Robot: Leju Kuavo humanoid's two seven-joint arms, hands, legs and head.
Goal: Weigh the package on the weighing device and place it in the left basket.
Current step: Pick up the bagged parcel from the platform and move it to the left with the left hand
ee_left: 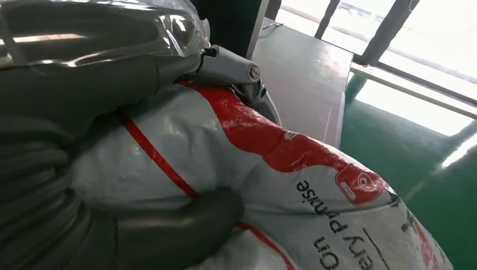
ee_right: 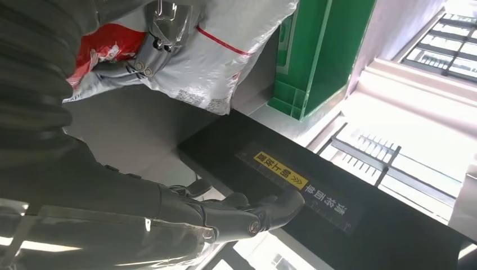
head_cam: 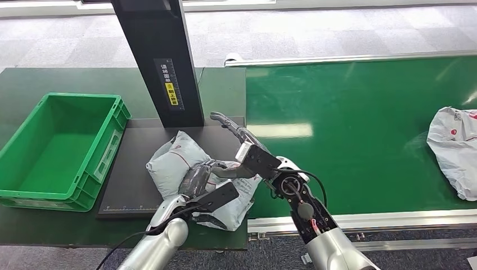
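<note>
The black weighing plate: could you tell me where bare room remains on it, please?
The black weighing plate is bare along its left strip beside the green plastic basket. Its right half is crowded by the grey plastic package, the left robot hand gripping it, and the right robot hand.

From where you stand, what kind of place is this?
Probably a parcel sorting or logistics station. A green conveyor belt carries a bagged parcel, a grey package held by the left hand lies on a black weighing platform under a post, and a green basket waits beside it.

Left hand (head_cam: 197,181) hides much of the package (head_cam: 174,157)
</note>
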